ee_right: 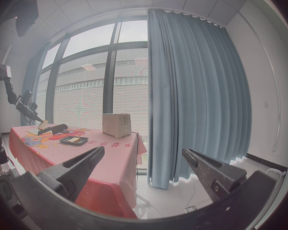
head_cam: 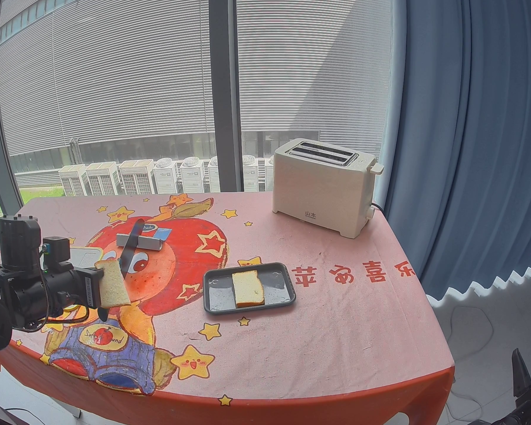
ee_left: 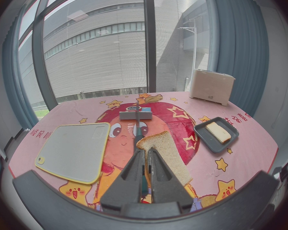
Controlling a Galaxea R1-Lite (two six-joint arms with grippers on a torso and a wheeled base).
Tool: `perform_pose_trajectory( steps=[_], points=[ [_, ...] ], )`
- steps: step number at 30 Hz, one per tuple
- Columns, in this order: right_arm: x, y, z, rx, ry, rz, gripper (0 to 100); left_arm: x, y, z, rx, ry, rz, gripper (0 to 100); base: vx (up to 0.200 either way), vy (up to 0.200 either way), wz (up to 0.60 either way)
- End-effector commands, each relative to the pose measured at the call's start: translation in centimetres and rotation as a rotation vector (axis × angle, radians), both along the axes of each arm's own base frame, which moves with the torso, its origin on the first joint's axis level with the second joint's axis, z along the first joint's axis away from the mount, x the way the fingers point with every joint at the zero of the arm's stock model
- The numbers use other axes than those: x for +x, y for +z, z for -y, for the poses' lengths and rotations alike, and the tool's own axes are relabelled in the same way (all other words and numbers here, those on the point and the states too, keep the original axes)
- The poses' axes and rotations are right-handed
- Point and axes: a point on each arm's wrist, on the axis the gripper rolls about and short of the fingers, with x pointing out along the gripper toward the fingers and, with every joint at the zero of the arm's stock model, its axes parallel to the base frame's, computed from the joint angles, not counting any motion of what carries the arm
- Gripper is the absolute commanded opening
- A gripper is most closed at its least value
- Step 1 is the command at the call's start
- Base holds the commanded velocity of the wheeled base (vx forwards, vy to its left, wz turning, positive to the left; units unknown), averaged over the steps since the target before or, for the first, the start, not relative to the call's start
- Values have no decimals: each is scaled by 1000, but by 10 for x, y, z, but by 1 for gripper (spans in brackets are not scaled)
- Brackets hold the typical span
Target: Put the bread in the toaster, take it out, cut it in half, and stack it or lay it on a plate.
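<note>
My left gripper (head_cam: 99, 285) hangs above the table's left front, shut on a half slice of bread (head_cam: 114, 283) that stands on edge. In the left wrist view the fingers (ee_left: 136, 163) pinch that bread (ee_left: 168, 152) at its left edge. Another piece of bread (head_cam: 248, 288) lies on the dark tray (head_cam: 218, 296) in the middle of the table. The cream toaster (head_cam: 323, 187) stands at the back right, its slots unfilled. My right gripper (ee_right: 144, 155) is open, low and off the table's right side.
A knife (ee_left: 137, 126) rests across a grey holder (ee_left: 136, 115) behind the held bread. A grey cutting board (ee_left: 74, 150) with a yellow rim lies at the left. Blue curtains (head_cam: 472, 131) hang to the right of the table; a window is behind it.
</note>
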Motion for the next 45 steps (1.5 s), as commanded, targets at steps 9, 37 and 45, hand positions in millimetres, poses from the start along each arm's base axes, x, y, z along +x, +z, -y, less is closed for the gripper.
perform_pose_trajectory(
  steps=[9, 37, 45],
  points=[
    [0, -5, 0, 0, 1, 1, 100, -12, -15, 56, 62, -167, -46, 0, 0, 0, 0],
    [0, -5, 0, 0, 1, -1, 100, 54, -21, 126, 26, -326, 118, 0, 0, 0, 0],
    [0, -5, 0, 0, 1, 1, 100, 63, -23, 140, -16, -403, 106, 0, 0, 0, 0]
  ],
)
